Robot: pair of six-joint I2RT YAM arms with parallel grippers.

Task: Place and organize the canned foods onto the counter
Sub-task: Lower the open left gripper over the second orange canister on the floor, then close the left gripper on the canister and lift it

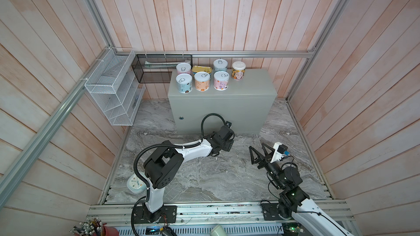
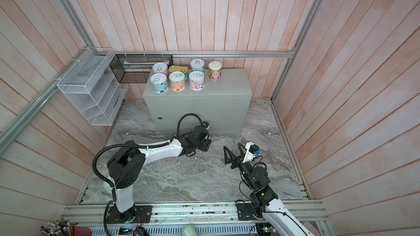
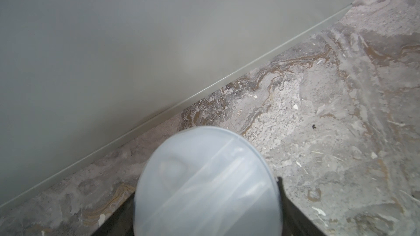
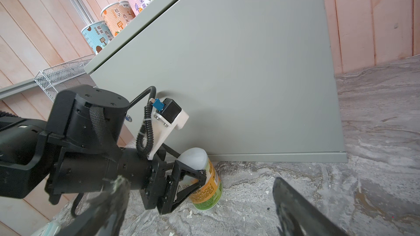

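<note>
On the marble-patterned surface (image 1: 204,178), just in front of the base of the grey-green cabinet (image 1: 227,110), a white-lidded orange-green can (image 4: 209,189) is standing on its base. The left hand (image 4: 193,165) is gripping it, with one dark finger lying against each side just under the lid. The left wrist view is looking down at a slant on that translucent lid, a finger edge showing on either side of it.

The right hand (image 1: 256,145) is hovering over the marble-patterned surface, well to the right of the held can, its jaws standing wide with nothing between them.

Up on the cabinet's tabletop (image 1: 252,85), seven tins are sitting in two rows toward the left end. A blue can (image 1: 183,84), a peach can (image 1: 201,81) and a pink can (image 1: 221,80) are lining the front. Behind them are standing a pale pink can (image 1: 183,68), a flat gold rectangular tin (image 1: 200,69) and a pale green can (image 1: 220,64). A second white-lidded orange can (image 1: 238,70) is standing just beside these at the right.
</note>
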